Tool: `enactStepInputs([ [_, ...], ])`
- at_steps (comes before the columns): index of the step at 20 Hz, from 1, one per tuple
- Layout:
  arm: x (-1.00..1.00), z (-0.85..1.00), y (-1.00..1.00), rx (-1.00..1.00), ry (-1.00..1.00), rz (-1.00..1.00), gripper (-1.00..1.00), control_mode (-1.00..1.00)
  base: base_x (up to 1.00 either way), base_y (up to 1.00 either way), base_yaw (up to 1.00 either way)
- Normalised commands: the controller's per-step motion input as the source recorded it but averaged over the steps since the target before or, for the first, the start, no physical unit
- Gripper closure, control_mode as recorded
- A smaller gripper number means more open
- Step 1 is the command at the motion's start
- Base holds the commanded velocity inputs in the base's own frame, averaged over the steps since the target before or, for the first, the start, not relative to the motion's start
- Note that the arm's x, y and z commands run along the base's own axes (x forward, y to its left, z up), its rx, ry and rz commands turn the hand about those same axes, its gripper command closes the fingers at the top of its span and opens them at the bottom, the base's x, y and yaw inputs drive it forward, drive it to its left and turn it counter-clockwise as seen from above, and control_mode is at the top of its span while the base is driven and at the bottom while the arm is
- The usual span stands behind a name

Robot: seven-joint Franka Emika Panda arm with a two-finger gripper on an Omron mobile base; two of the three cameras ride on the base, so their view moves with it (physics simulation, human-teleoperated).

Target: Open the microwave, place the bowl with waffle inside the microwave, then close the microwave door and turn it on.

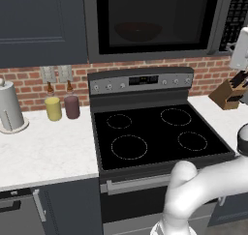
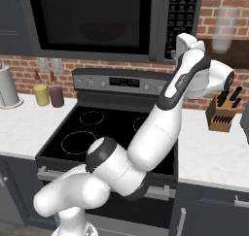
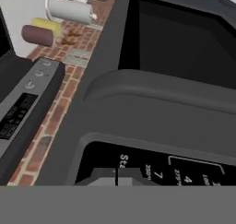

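Overhead, one reddish-brown glossy bowl [image 1: 138,32] is seen behind the wide dark grey microwave's [image 1: 155,21] black glass; the closed gripper [image 3: 116,178] is pressed at its button panel [image 2: 181,21].

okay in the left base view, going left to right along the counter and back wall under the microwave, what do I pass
Paper towel roll → yellow bottle → dark maroon bottle → stove → knife block.
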Motion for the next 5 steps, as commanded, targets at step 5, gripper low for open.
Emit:
enactStepInputs([
  [5,-0.41,-0.08,0.01,-0.01,-0.04,-0.01,1.00,-1.00,0.00,0.00,0.00],
])
